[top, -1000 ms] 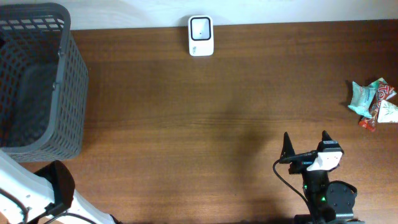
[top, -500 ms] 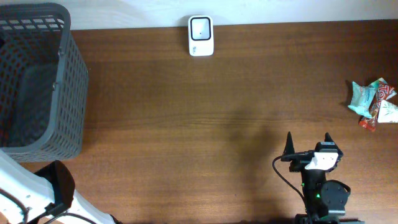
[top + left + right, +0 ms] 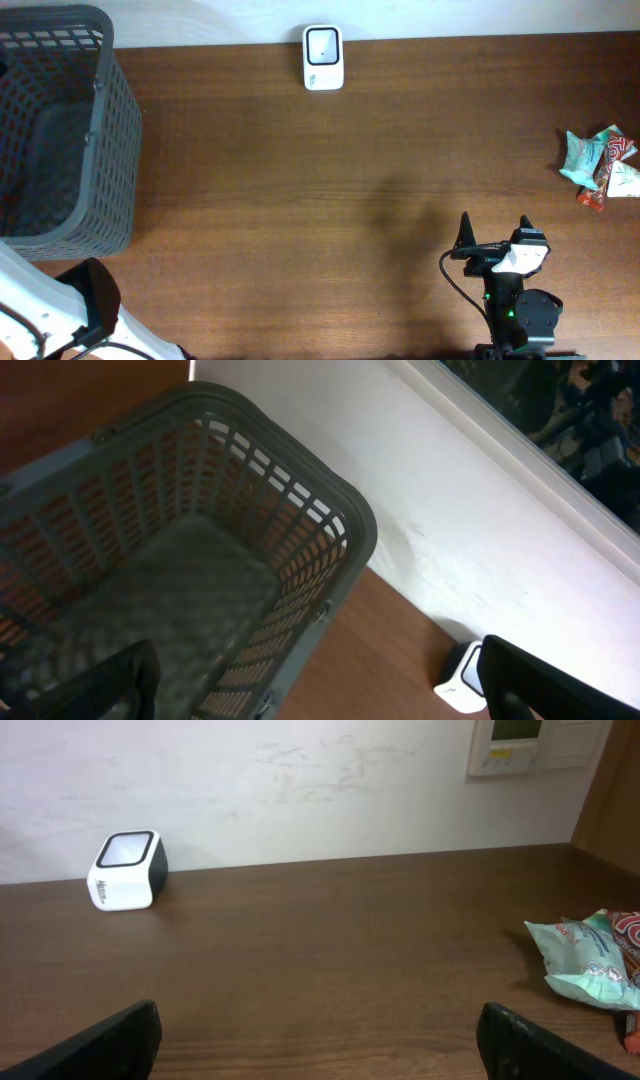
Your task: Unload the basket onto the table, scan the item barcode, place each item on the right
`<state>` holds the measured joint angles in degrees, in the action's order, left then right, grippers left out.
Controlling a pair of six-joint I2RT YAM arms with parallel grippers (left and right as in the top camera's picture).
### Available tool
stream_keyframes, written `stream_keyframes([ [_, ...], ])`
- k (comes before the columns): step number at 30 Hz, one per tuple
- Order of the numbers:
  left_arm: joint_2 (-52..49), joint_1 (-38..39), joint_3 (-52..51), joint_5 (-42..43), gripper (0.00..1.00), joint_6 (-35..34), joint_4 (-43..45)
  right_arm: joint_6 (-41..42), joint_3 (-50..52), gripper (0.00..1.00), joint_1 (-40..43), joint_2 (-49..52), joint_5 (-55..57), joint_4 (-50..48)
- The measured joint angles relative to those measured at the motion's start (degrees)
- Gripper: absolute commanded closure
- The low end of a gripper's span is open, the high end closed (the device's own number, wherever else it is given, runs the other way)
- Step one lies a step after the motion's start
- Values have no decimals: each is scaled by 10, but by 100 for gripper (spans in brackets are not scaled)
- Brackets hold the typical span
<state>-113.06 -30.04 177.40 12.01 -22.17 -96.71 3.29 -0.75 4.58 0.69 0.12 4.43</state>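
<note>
Dark brown wood makes up the surface, and the white scanner stands at its far edge against the pale wall, its dark window facing up. The task's things, a small heap of snack packets, lie well to the right of the scanner and nearer the robot, close to the right edge of the surface. In the right wrist view a teal packet lies in front, with a red-and-white wrapper touching it behind. The heap lies well apart from both arms.

The right fingers are spread wide and hold nothing. They hang over bare wood well in front of the scanner and to its right, pointing toward the wall. From the right wrist view the scanner sits off to the left and the packets off to the right, both well apart from the fingertips.

A grey plastic basket with slotted walls stands well to the left of the scanner. The left fingers are likewise wide apart and hold nothing. The left wrist view looks down into the basket between them, and the scanner shows just beyond the basket's corner
</note>
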Motion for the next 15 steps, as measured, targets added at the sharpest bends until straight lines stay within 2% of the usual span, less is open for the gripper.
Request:
stream_keyframes([
  [13,0,0,0,0,1,0,0,0,0,1,0,0,0,0],
  [15,0,0,0,-21,1,0,0,0,0,1,0,0,0,0],
])
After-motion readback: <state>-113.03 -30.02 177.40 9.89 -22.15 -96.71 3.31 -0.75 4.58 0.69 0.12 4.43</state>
